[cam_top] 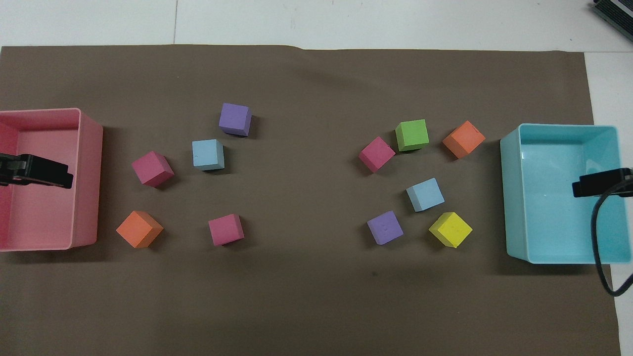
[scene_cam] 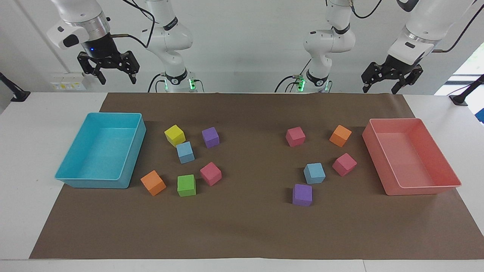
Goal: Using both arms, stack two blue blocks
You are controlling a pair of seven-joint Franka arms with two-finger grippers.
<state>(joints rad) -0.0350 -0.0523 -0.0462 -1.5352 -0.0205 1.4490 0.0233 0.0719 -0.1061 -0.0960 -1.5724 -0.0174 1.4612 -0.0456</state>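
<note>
Two sky-blue blocks lie apart on the brown mat. One blue block [scene_cam: 185,152] [cam_top: 425,194] sits toward the right arm's end, close to the yellow cube [scene_cam: 174,135]. The other blue block [scene_cam: 314,173] [cam_top: 208,154] sits toward the left arm's end, beside a pink cube [scene_cam: 344,164]. My right gripper [scene_cam: 118,80] [cam_top: 593,183] hangs open and empty high over the turquoise tray [scene_cam: 99,118]. My left gripper [scene_cam: 380,90] [cam_top: 44,173] hangs open and empty high over the pink tray [scene_cam: 412,185].
Around the first blue block lie purple [scene_cam: 210,137], pink [scene_cam: 210,173], green [scene_cam: 186,185] and orange [scene_cam: 152,183] cubes. Around the second lie purple [scene_cam: 302,194], pink [scene_cam: 295,136] and orange [scene_cam: 340,135] cubes.
</note>
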